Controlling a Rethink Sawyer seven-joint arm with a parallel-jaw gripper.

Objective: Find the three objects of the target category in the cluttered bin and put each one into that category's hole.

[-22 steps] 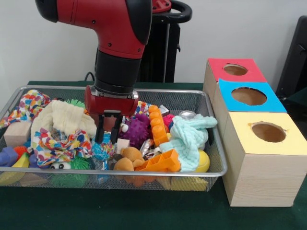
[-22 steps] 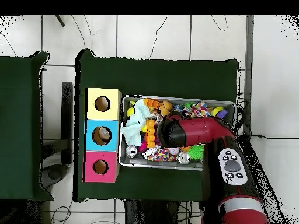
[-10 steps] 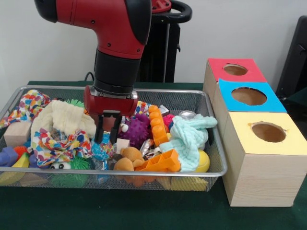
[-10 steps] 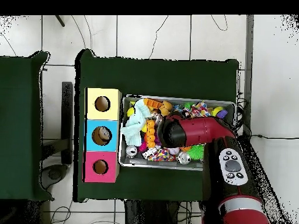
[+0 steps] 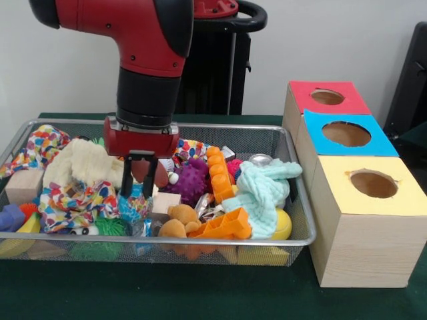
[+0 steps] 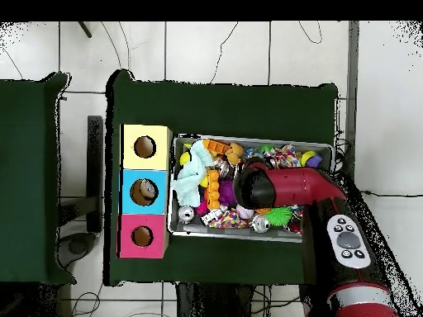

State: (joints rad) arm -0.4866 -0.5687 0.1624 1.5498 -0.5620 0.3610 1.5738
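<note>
The gripper [image 5: 143, 175] was seen low in the wire bin [image 5: 298, 200], near the bin's middle, with its black fingers [image 5: 131, 175] a little apart and something blue and multicoloured between them; whether it was squeezed could not be told. A purple spiky ball [image 5: 191, 180] and a small tan block [image 5: 165, 201] were seen just beside the gripper, among cloths and toys. Three boxes with holes, red [image 5: 325, 97], blue [image 5: 345, 133] and yellow [image 5: 372, 183], were lined up along the counter [image 5: 200, 293] edge beside the bin.
</note>
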